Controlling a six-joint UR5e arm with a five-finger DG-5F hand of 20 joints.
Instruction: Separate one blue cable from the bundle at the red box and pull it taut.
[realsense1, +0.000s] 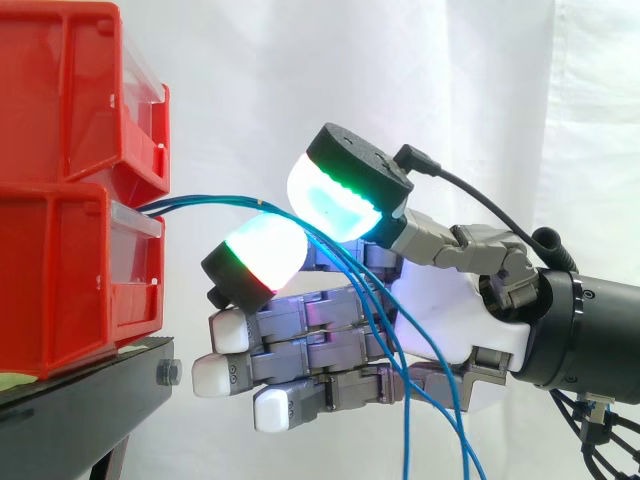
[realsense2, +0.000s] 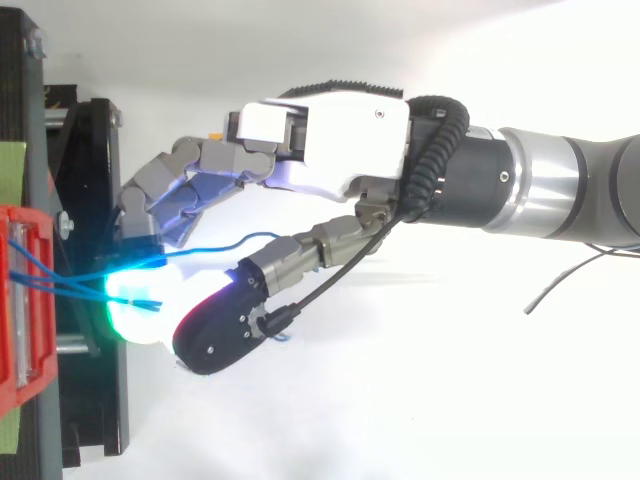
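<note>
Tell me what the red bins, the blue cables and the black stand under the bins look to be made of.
Red bins: moulded plastic, judging by the glossy, ribbed walls, with clear strips on the fronts.
Blue cables: probably plastic-sheathed wire; thin, smooth, hanging in loose curves.
Black stand: painted metal or coated board, with a shiny edge and a bolt in it; the look leaves that open.

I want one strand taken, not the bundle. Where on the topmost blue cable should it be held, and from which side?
Probably its level stretch just outside the red bins, where the topmost blue cable arches slightly clear of the others; further right the strands meet, droop and cross over the hand. Come level from the side view's right, facing the bins.
</note>
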